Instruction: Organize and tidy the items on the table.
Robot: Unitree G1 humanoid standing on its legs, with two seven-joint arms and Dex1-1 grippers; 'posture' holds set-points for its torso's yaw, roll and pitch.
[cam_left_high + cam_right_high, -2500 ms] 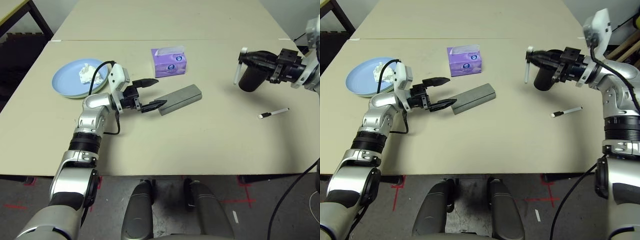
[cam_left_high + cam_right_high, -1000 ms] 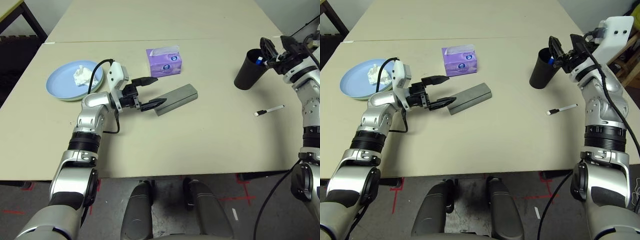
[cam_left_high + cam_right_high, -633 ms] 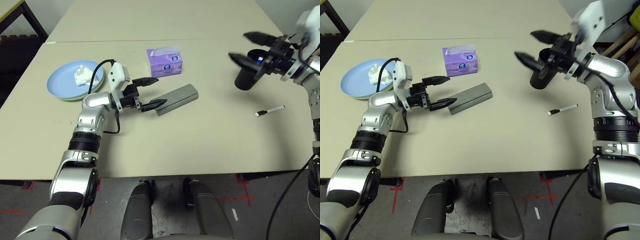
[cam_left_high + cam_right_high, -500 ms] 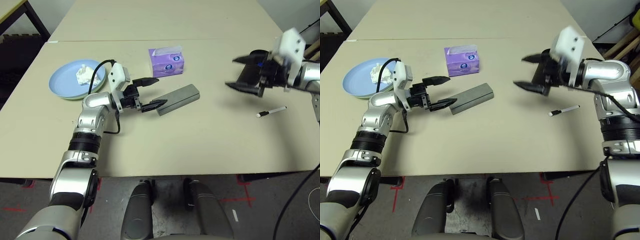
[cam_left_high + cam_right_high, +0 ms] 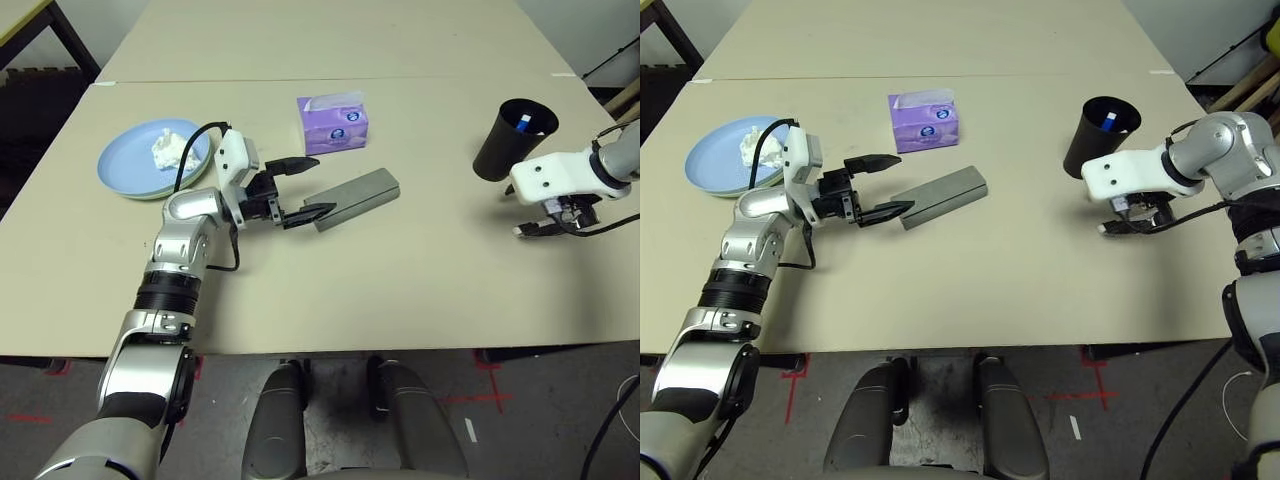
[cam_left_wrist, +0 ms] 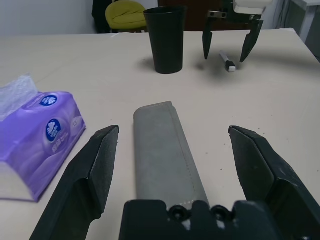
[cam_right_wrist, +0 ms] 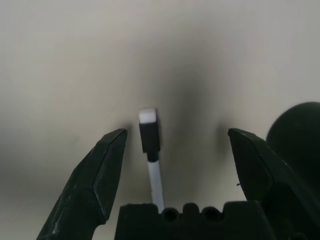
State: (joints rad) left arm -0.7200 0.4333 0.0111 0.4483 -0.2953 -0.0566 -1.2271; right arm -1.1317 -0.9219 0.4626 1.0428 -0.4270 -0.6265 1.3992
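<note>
Lowering our right gripper (image 7: 177, 132), fingers apart like the left gripper's (image 6: 174, 130), we should centre the slim black-and-white marker (image 7: 150, 135) before closing gently.

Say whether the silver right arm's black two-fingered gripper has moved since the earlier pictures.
Yes: it left the black cup's mouth and is now over the black-and-white marker.

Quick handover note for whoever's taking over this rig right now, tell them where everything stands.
Left gripper: open, empty, at the near end of the grey case.
Right gripper: open above the loose marker, not gripping it.
Done: a blue-ended item stands in the black cup.
Left: marker on the table; tissue on the plates; grey case probably needs placing.
</note>
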